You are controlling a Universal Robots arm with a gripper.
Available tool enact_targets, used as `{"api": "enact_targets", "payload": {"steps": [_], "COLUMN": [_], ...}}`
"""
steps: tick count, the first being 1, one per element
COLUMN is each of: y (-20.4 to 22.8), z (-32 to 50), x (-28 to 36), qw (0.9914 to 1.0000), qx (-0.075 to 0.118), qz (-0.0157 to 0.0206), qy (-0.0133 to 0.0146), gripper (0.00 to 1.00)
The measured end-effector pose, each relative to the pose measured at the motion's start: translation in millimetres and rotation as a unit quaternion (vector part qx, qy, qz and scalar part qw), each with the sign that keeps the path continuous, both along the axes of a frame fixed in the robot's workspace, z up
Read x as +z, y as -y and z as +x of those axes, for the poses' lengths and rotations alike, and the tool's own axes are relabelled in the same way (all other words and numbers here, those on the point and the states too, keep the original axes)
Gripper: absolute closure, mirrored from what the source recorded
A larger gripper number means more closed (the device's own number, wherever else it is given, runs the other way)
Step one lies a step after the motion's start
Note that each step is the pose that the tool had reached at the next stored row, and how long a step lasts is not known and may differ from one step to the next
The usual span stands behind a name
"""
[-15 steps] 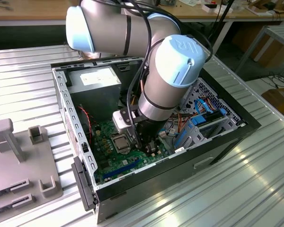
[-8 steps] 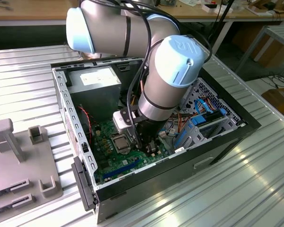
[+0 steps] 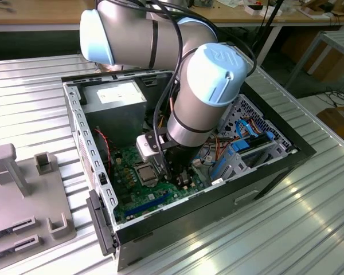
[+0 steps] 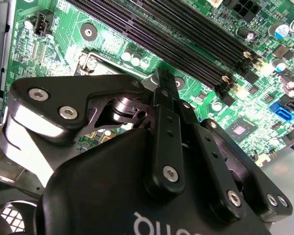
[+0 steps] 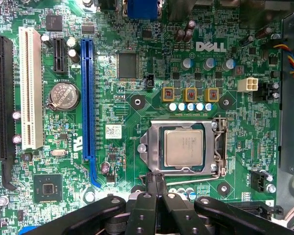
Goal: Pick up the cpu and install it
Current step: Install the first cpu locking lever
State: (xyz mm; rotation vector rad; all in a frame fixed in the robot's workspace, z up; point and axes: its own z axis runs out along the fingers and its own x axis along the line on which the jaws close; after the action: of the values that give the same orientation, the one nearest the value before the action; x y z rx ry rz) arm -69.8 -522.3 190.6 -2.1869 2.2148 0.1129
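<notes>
The cpu (image 5: 183, 148), a small silver-grey square chip, lies flat inside the black socket with its metal frame (image 5: 145, 149) on the green motherboard (image 5: 137, 63). In the exterior view the cpu (image 3: 145, 172) shows in the middle of the board inside the open computer case. My gripper (image 5: 156, 179) hovers beside the socket's edge, its two black fingers pressed together with nothing between them. The second wrist view has the gripper (image 4: 161, 78) over the board next to the long black memory slots (image 4: 186, 44), hiding most of the socket.
The case wall (image 3: 80, 126) and the grey power-supply box (image 3: 114, 94) hem the board in. Blue drive brackets and cables (image 3: 241, 149) sit on the exterior view's right. A blue slot (image 5: 87, 98), a white slot (image 5: 30, 88) and a coin battery (image 5: 64, 95) lie beside the socket. Grey fixtures (image 3: 46, 163) stand on the table outside.
</notes>
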Motion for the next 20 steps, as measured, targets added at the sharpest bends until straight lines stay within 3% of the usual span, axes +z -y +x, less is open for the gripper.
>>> {"api": "enact_targets", "payload": {"steps": [4, 9, 15, 16, 17, 20], "y": [0.0, -0.1, 0.0, -1.0, -2.2, -7.5], "z": [0.0, -0.2, 0.6, 0.7, 0.6, 0.6], "x": [1.3, 7.6, 21.7, 28.5, 31.3, 35.5], "qw": [1.0, 1.0, 1.0, 1.0, 1.0, 1.0], "qx": [0.0, 0.0, 0.0, 0.0, 0.0, 0.0], "qz": [0.0003, 0.0012, 0.0005, 0.0005, 0.0005, 0.0004], "qy": [0.0002, 0.0004, 0.0003, 0.0005, 0.0006, 0.0009], "gripper": [0.89, 0.89, 0.89, 0.89, 0.89, 0.89]}}
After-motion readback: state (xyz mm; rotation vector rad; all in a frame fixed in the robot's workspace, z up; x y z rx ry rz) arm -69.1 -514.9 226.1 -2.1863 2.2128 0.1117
